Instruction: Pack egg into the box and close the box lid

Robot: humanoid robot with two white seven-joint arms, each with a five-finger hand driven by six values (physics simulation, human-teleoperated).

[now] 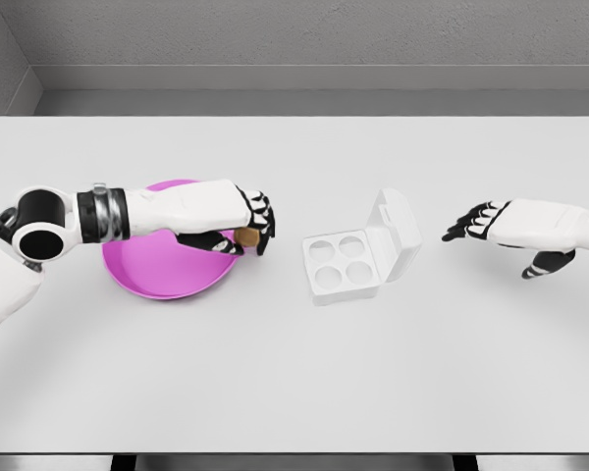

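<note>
the left hand (238, 224) is reaching in from the left side of the picture over the right rim of the pink plate (147, 275), and its fingers are curling around the egg (246, 236), a small tan shape showing just under the black fingertips. whether the egg is already lifting off the plate or still resting at its edge is hard to tell from this height (the palm is covering most of it).

the relation that matters for the coming move is the sideways one: the box (346, 265) is sitting to the right of the gripped egg, on the bare table (294, 383), apart from the plate with a strip of white surface between them. its four round cups are facing up and looking empty, and the lid (398, 228) is standing open on the far right side, tilting away, so the cups nearest the left hand are the two on the box's left. a straight carry to the right should be bringing the egg over them without crossing the lid.

the right hand (483, 224) is hovering beyond the lid, fingers spread loosely and holding nothing. it is lying nearer the lid than the left hand is, so it is looking like the better placed one for folding the lid down later.
</note>
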